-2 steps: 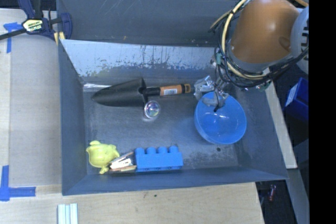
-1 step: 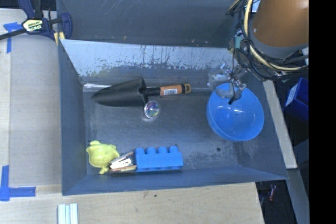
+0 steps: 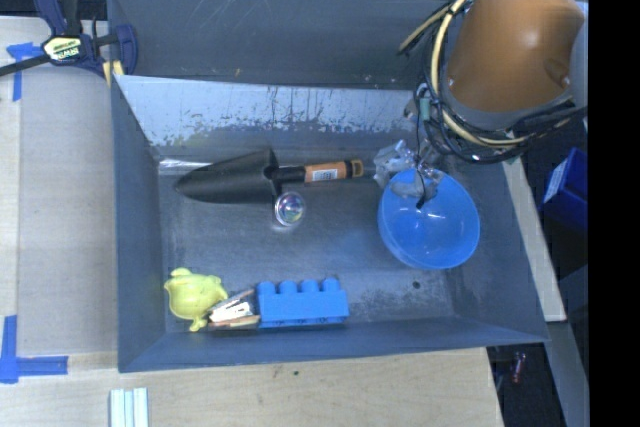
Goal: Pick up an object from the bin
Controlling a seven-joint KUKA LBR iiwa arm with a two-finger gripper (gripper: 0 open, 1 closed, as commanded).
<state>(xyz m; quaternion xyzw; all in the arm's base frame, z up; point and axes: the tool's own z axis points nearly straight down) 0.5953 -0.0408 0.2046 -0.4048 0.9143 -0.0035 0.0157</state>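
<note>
The blue bowl (image 3: 435,225) sits at the right of the bin's floor, mouth up, its hollow showing plain blue. The tool (image 3: 412,173) hangs over the bowl's upper-left rim, and a dark part of it dips just inside that edge. Whether the tool is spread or pressed together cannot be told from here, nor whether it touches the rim. A thin rim is probably the only part of such a bowl that offers a hold, which would explain this position at the edge rather than over the middle. Above the tool, at the upper right of the frame, are the arm's orange cover (image 3: 510,45) and looped cables. Left of the bowl, a black trowel (image 3: 225,178) with an orange handle lies flat, its handle end near the tool, with a small clear ball (image 3: 289,209) just below it. Along the lower wall of the grey bin (image 3: 300,55) lie a yellow toy (image 3: 192,295) and a blue toy brick (image 3: 302,303), well apart from the bowl.
</note>
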